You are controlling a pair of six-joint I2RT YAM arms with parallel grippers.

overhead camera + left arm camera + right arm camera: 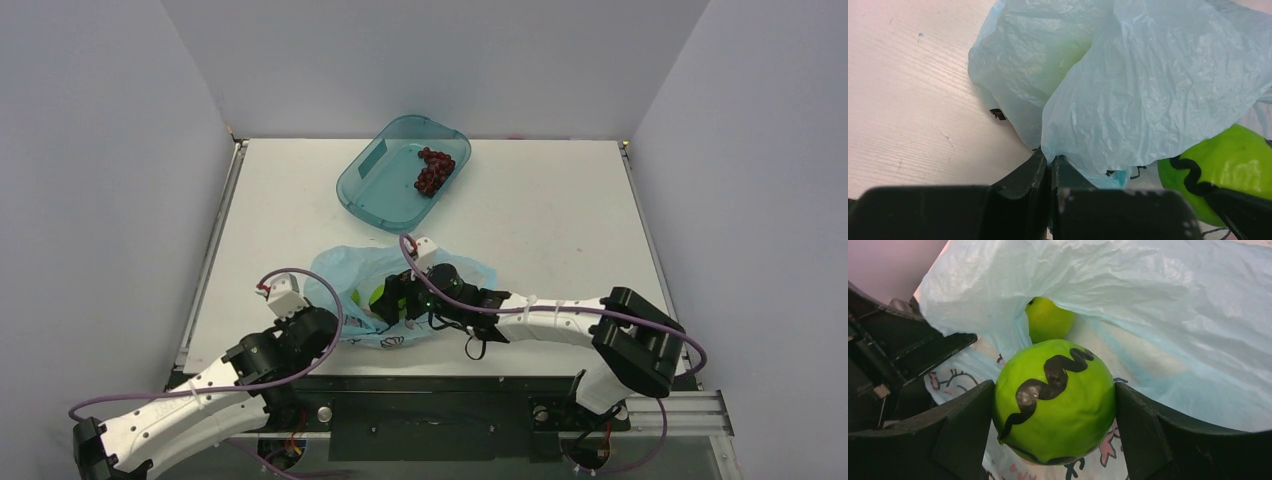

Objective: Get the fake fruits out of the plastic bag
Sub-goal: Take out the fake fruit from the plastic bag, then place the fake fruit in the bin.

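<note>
The light blue plastic bag (352, 270) lies crumpled at the table's near middle. My left gripper (1052, 161) is shut on a fold of the bag (1148, 85) at its left side. My right gripper (1054, 405) is shut on the green fruit with the dark squiggle (1055, 399) at the bag's mouth; that fruit also shows in the left wrist view (1218, 170) and from above (383, 296). The second green fruit (1047, 320) lies deeper inside the bag. The dark red grapes (435, 170) lie in the teal tub (380, 185).
The teal transparent tub stands at the back middle of the table. Grey walls close in the table on three sides. My left arm's body (893, 350) sits close to the bag's left side.
</note>
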